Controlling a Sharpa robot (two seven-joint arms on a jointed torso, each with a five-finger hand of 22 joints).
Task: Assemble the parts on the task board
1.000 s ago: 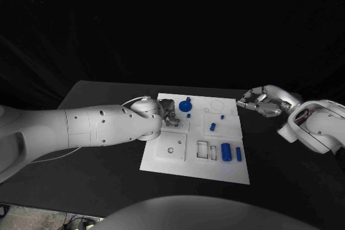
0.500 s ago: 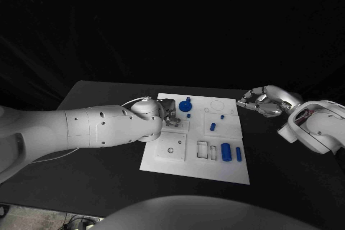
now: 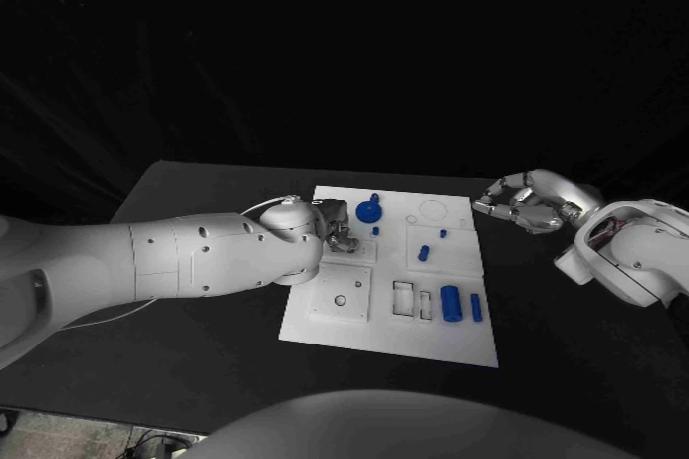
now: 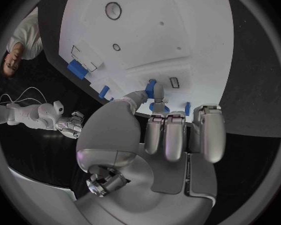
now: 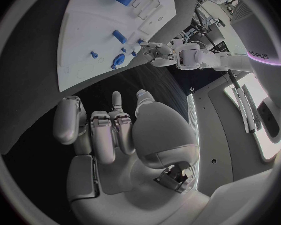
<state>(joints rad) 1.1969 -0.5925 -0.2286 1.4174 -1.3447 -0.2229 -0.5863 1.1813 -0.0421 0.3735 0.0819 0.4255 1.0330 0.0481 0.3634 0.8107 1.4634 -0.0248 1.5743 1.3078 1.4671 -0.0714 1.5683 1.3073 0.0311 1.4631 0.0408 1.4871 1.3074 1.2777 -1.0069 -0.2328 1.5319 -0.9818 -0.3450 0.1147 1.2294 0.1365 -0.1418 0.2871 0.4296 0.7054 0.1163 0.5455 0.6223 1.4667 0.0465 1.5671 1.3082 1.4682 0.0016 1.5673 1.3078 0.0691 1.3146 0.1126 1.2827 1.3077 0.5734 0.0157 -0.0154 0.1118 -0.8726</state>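
white task board (image 3: 385, 320), left hand (image 3: 335, 230) over its far-left edge.

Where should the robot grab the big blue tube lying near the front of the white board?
Probably around the middle of the big blue tube, coming straight down from above. It lies flat on the task board, so its rounded long sides are open for fingers, though a thinner blue piece sits close beside it.

A black table (image 3: 187, 349) stands in a dark room, against a black backdrop (image 3: 344, 71).
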